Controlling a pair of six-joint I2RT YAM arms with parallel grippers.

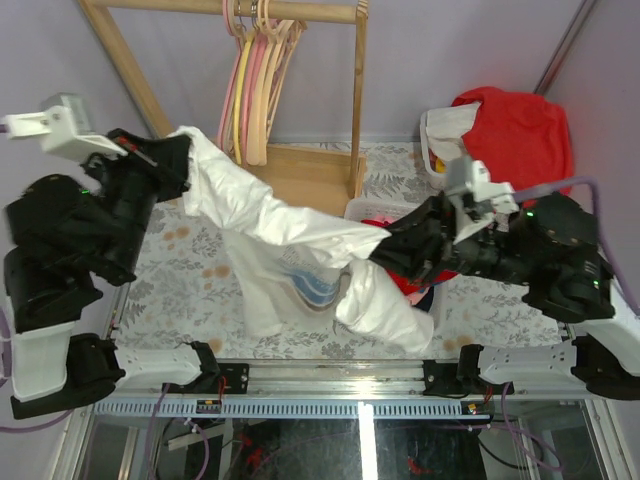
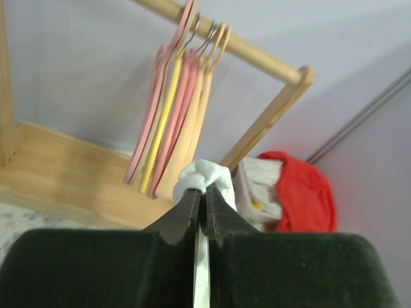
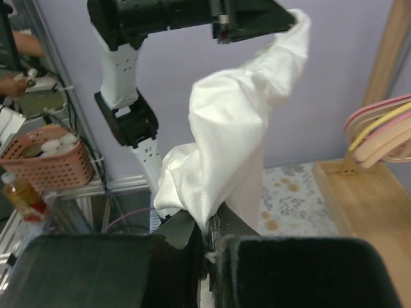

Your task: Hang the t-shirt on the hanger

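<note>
I hold two arms raised above the worktop [image 1: 190, 250]: left arm [image 1: 90, 215] far left, right arm [image 1: 540, 250] right, both jaws clamped on the one t-shirt [image 1: 290, 225] slung between. The hanger [image 1: 283, 60] hangs on the far rail [image 1: 200, 6].

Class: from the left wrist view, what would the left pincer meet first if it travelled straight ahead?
The left pincer, shut on the t-shirt, would probably meet the hanging hangers first; depth is unclear.
</note>
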